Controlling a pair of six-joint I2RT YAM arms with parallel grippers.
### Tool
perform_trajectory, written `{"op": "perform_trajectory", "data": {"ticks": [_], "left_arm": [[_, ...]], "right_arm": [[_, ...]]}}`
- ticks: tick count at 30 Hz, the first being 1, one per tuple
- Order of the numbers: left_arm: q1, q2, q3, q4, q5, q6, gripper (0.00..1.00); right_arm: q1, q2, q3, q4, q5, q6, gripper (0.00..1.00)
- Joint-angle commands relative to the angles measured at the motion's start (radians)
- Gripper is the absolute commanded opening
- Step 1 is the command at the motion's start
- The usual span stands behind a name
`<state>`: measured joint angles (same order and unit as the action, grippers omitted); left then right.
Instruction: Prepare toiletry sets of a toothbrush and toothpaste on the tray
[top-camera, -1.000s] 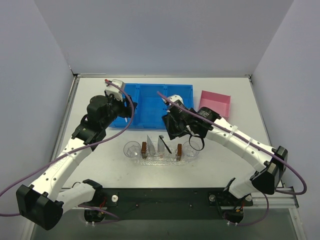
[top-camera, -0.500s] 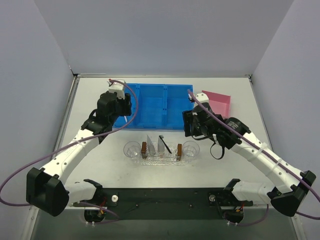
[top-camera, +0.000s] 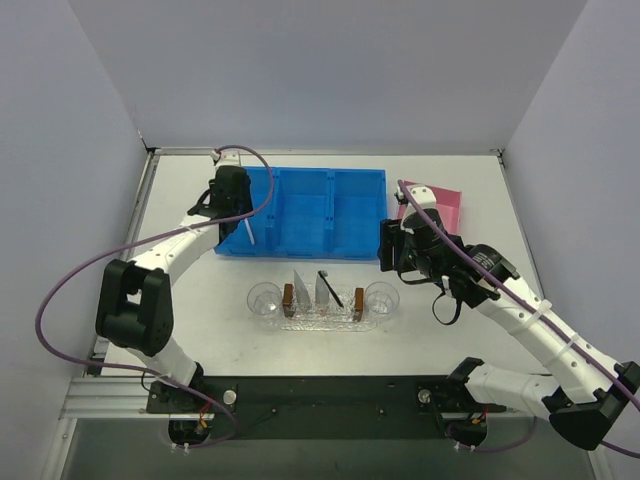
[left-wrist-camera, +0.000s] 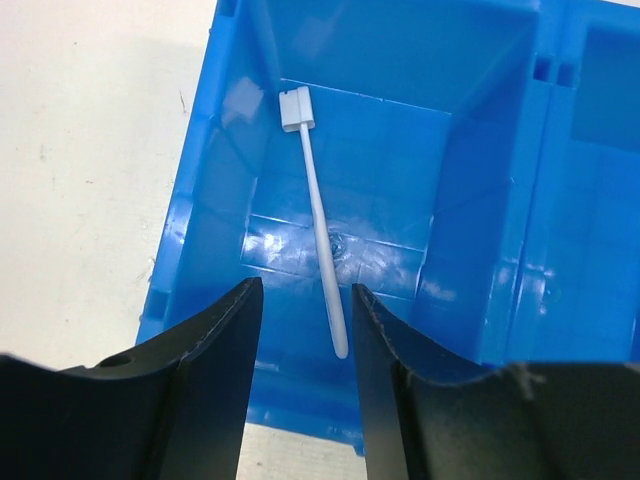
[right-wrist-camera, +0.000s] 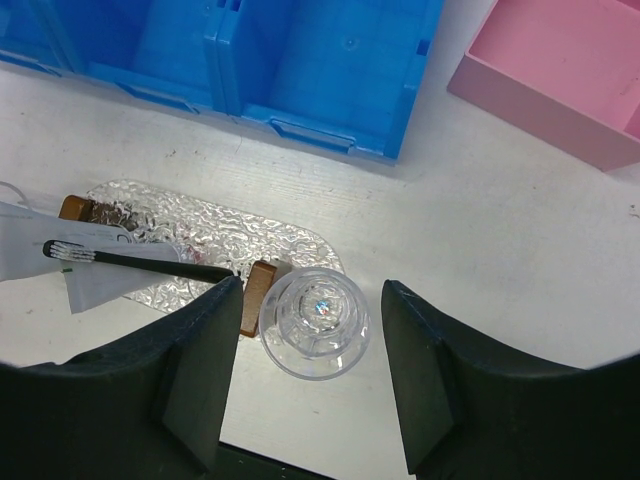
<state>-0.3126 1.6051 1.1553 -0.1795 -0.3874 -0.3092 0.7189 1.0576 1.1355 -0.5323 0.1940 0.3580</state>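
Toothbrush (left-wrist-camera: 318, 215) waits in the blue bin (left-wrist-camera: 480, 200)

The white one lies in the bin's left box. My left gripper (left-wrist-camera: 305, 295) is open above its thin end. I should go lower, then squeeze softly. My right gripper (right-wrist-camera: 312, 288), open and empty, is over the end of the tray (right-wrist-camera: 200, 225); a second ago it was farther left
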Motion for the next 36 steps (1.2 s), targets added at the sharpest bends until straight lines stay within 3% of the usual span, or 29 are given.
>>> {"op": "perform_trajectory", "data": {"ticks": [1, 17, 22, 27, 36], "left_arm": [[0.006, 0.076, 0.092, -0.008, -0.038, -0.024, 0.49], [0.009, 0.303, 0.21, -0.041, -0.028, -0.019, 0.45], [0.01, 0.328, 0.211, -0.052, -0.041, -0.018, 0.44], [0.013, 0.349, 0.219, -0.055, -0.025, -0.014, 0.36], [0.027, 0.38, 0.228, -0.066, -0.007, -0.014, 0.35]], "right_arm": [[-0.012, -0.025, -0.013, 0.031, 0.001, -0.005, 0.53], [-0.016, -0.03, -0.031, 0.041, -0.025, 0.009, 0.52], [-0.018, -0.018, -0.029, 0.045, -0.031, 0.018, 0.52], [-0.018, 0.004, -0.016, 0.046, -0.051, 0.021, 0.52], [-0.018, 0.008, -0.014, 0.049, -0.062, 0.03, 0.52]]}}
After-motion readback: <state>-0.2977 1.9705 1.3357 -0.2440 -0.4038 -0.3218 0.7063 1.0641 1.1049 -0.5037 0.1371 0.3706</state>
